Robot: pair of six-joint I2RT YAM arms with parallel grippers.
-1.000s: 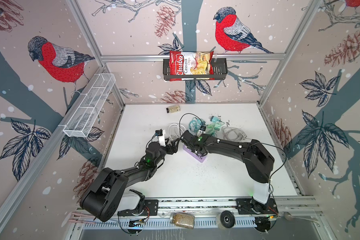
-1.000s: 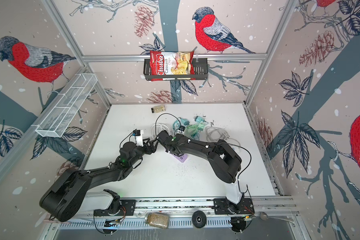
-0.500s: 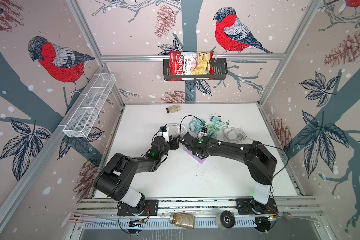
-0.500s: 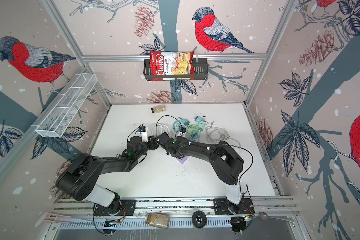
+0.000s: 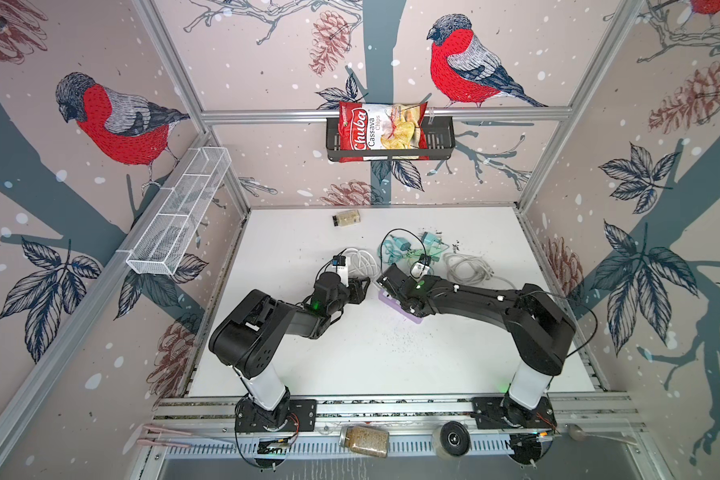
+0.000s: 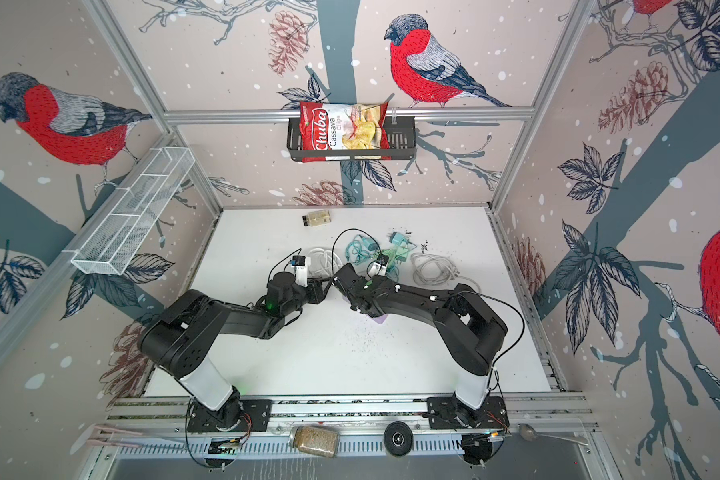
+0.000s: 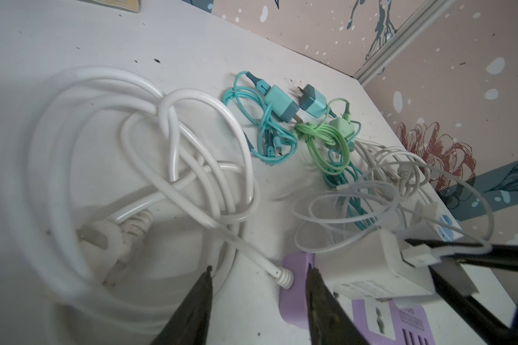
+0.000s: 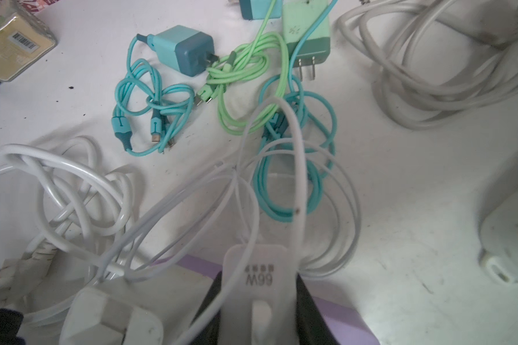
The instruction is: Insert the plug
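Right claw [image 8: 259,279] pinching the white 66W charger block [image 7: 374,268], USB cable already plugged into it

Charger is held over the purple power strip [image 7: 293,295]; left claw [image 7: 259,268] is spread at the strip's end, gripping nothing I can see. Looks like the line-up step. Next move probably needs the plug squared to the socket and pushed straight, with the strip braced so it doesn't skid.
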